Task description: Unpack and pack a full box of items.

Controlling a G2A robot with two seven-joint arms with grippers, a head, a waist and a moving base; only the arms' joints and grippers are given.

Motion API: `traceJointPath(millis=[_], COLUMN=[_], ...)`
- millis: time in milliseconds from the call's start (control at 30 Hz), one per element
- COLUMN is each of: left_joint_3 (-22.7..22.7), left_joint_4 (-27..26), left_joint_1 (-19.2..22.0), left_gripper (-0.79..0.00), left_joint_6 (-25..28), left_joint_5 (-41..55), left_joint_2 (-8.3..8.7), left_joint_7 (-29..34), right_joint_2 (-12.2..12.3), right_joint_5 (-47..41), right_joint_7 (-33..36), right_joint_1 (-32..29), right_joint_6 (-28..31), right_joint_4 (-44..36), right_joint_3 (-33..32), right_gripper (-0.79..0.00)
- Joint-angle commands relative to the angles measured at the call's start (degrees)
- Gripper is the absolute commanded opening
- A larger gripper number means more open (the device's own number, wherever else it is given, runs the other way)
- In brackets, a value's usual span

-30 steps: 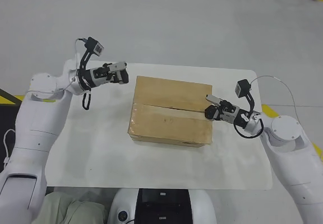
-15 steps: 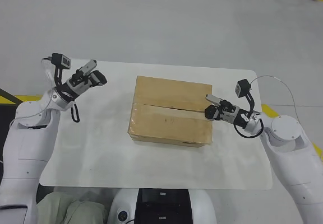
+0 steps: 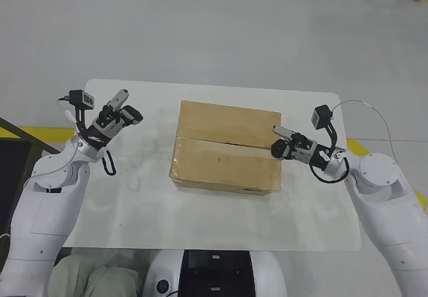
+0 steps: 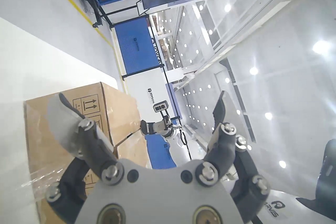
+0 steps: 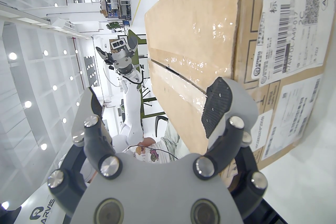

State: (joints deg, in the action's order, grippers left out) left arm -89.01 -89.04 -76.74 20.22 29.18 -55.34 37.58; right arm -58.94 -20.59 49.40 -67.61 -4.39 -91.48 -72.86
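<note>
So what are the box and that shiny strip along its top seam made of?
Box: brown cardboard, matte, going by the raw edges and printed handling marks. Strip: probably clear plastic packing tape, glossy; it glints and the cardboard shows through. Side labels: white paper, it seems.

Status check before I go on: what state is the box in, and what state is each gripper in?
Box: closed, both top flaps down, seam taped over, sitting flat on the table.
Left gripper: open, empty, held off to the side, clear of the box.
Right gripper: open, empty, at the box's end by the seam; whether it touches the box cannot be told.
</note>
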Motion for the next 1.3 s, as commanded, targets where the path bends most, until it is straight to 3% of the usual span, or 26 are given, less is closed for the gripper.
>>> traceJointPath(millis=[0,400,467,633,933,1267], left_joint_3=[0.01,0.01,-0.13,-1.80,-4.23,-2.30], left_joint_4=[0.02,0.02,-0.52,-4.68,-11.25,-9.17], left_joint_1=[0.04,0.04,-0.50,-5.83,-17.28,-20.72], left_gripper=[0.000,0.000,0.000,0.000,0.000,0.000], left_joint_6=[-0.03,-0.03,0.66,5.15,8.74,8.35], left_joint_5=[-0.03,-0.03,1.92,2.86,4.78,3.81], left_joint_2=[0.01,0.01,-0.34,-0.97,-1.89,-2.73], left_joint_7=[0.02,0.02,-3.67,-11.45,-17.25,-15.80], right_joint_2=[0.00,0.00,0.00,0.00,0.00,0.00], right_joint_5=[0.00,0.00,0.00,0.00,0.00,0.00], right_joint_7=[0.00,0.00,0.00,0.00,0.00,0.00], right_joint_1=[0.00,0.00,0.00,0.00,0.00,0.00], right_joint_6=[0.00,0.00,0.00,0.00,0.00,0.00], right_joint_4=[0.00,0.00,0.00,0.00,0.00,0.00], right_joint_3=[0.00,0.00,0.00,0.00,0.00,0.00], right_gripper=[0.000,0.000,0.000,0.000,0.000,0.000])
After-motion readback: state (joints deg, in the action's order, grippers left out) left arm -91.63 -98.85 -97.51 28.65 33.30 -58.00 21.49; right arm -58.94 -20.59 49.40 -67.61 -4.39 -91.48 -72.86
